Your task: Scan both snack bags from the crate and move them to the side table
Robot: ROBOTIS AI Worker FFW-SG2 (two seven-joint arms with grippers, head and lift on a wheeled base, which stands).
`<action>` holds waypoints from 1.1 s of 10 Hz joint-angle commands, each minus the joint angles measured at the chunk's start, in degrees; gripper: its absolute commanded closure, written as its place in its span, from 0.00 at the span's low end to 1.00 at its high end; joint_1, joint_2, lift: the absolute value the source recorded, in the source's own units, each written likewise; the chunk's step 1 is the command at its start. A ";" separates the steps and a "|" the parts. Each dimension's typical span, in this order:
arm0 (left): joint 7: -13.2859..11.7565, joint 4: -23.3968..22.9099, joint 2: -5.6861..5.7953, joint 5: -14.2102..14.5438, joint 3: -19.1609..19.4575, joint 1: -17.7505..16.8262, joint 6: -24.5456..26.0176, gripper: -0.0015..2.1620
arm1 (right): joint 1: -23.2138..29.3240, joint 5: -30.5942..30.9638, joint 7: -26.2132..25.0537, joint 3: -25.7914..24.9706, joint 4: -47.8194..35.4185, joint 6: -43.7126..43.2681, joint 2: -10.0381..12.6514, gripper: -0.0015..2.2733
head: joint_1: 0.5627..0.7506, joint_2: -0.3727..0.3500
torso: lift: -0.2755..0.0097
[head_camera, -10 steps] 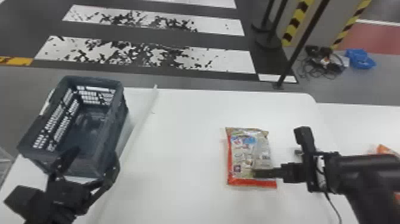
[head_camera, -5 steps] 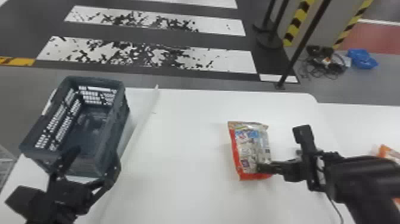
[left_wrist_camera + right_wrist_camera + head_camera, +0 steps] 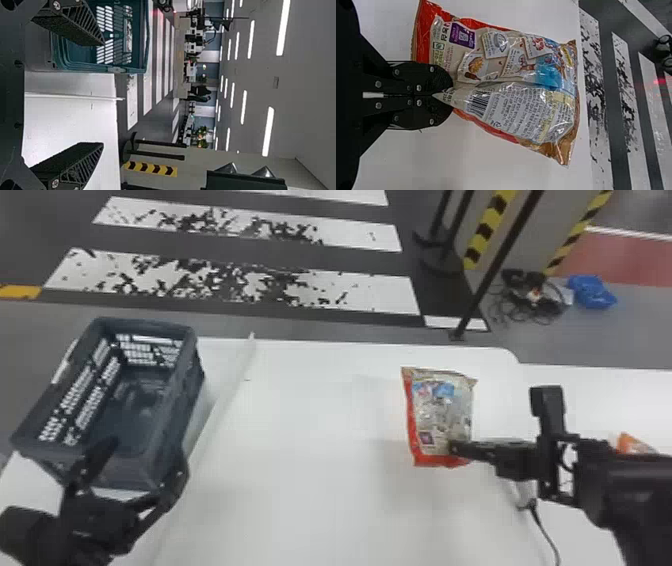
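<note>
While the right gripper [image 3: 448,95] pinches a snack bag [image 3: 506,75], the left gripper [image 3: 103,94] hangs open; scanning appears in hand, the side table [image 3: 615,395] likely next.

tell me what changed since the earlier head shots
The right claw and the bag it grips moved up and somewhat right across the head view. The grip itself, the open left claw and the crate stayed much as they were.
</note>
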 commanded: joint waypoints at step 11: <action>0.00 0.16 0.00 0.00 0.26 0.09 -0.17 0.05 | -8.74 -1.43 -31.66 -16.06 22.85 -22.77 -4.75 0.99 | 0.70 0.03 | 0.86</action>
